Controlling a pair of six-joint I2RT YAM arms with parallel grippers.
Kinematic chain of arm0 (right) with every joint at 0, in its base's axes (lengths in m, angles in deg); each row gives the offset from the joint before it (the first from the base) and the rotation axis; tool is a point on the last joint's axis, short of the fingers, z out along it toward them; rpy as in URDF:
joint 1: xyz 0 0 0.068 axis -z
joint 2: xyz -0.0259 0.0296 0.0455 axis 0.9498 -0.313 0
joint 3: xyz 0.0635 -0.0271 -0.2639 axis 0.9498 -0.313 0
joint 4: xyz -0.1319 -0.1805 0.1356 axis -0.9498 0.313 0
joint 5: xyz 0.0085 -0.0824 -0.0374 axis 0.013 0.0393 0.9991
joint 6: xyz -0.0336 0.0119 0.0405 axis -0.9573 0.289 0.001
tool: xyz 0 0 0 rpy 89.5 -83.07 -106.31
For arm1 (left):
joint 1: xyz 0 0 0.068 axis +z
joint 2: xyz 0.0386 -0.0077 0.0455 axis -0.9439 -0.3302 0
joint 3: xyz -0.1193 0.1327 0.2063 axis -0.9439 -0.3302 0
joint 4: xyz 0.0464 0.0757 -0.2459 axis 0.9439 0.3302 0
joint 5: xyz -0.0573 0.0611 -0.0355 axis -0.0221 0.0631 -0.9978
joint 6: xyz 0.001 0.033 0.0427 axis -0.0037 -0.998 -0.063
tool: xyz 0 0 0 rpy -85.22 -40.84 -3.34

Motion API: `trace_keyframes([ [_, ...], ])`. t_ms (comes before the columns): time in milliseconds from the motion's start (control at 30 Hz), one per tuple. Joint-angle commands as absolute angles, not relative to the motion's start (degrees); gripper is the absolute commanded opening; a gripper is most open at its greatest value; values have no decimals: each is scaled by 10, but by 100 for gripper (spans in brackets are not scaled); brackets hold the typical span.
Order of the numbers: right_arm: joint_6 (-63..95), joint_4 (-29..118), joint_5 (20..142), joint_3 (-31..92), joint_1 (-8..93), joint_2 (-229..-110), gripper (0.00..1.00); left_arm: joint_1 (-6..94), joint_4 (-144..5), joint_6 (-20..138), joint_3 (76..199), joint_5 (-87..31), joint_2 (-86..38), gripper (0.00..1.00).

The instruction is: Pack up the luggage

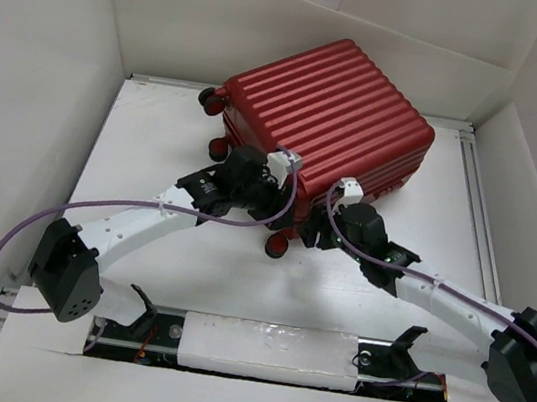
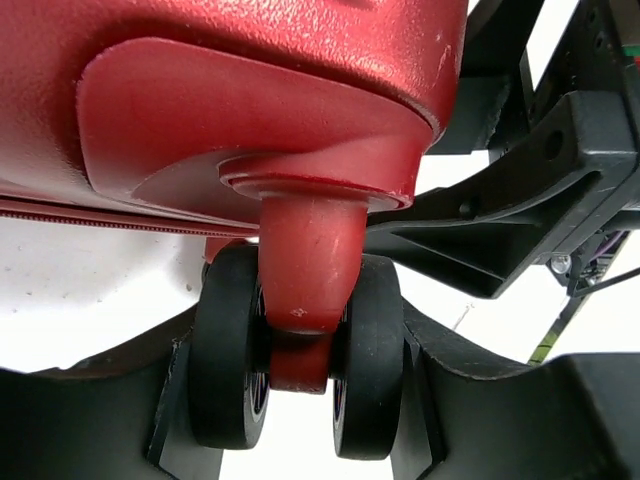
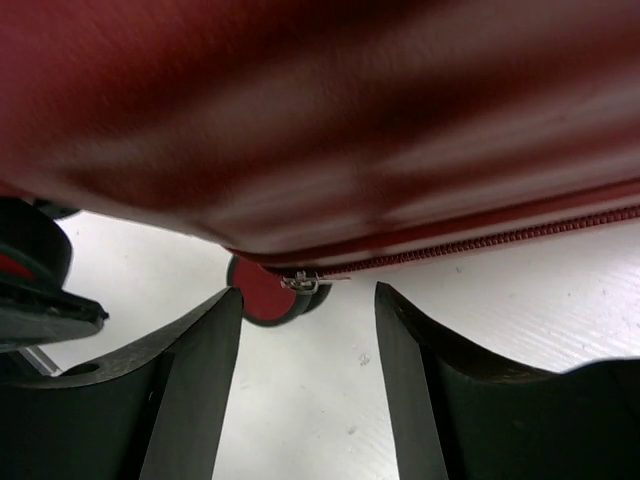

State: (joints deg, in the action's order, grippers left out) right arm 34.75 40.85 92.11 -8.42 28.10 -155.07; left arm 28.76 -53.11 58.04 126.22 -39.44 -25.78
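1. Top: dark red ribbed hard-shell suitcase (image 1: 333,110) lies closed, far-centre on white table (image 1: 144,152); wrists mask its near edge.
2. Left wrist: left gripper (image 2: 300,420) pinches twin black caster wheel (image 2: 225,350); shell cropped.
3. Right wrist: right gripper (image 3: 308,380) parted, empty; shell blurred, small metal zipper pull (image 3: 300,282) beyond.

The luggage (image 1: 326,119) has a hard red plastic shell, ribbed and softly glossy from above, finely pebbled close up. Its wheels (image 2: 225,350) are smooth matt black, rubber-like, on a scuffed red plastic fork (image 2: 310,260). The zip (image 3: 480,243) has red teeth and a small shiny metal pull (image 3: 300,283). The table (image 1: 156,144) is matt white, faintly grained. The right tool (image 3: 308,390) has fingers (image 3: 180,400) of matt black plastic.
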Motion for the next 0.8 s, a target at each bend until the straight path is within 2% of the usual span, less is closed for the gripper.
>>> trace_keyframes([
  [0,337,335,917,-75,276,-1553,61,287,-552,582,1296,-383,-247,20],
  [33,343,328,924,-84,276,-1553,61,287,-552,582,1296,-383,-247,10],
  [133,363,304,935,-104,270,-1553,60,287,-552,582,1302,-351,-242,0],
  [300,405,260,986,-136,237,-1540,58,287,-562,593,1296,-346,-212,0],
  [500,429,260,1049,-141,208,-1540,58,272,-578,613,1309,-395,-194,0],
  [567,434,260,1061,-141,202,-1540,58,224,-570,613,1335,-372,-207,0],
  [633,440,274,1089,-141,196,-1528,52,178,-549,613,1359,-348,-226,0],
  [767,461,333,1114,-173,190,-1437,53,116,-560,619,1396,-341,-254,0],
])
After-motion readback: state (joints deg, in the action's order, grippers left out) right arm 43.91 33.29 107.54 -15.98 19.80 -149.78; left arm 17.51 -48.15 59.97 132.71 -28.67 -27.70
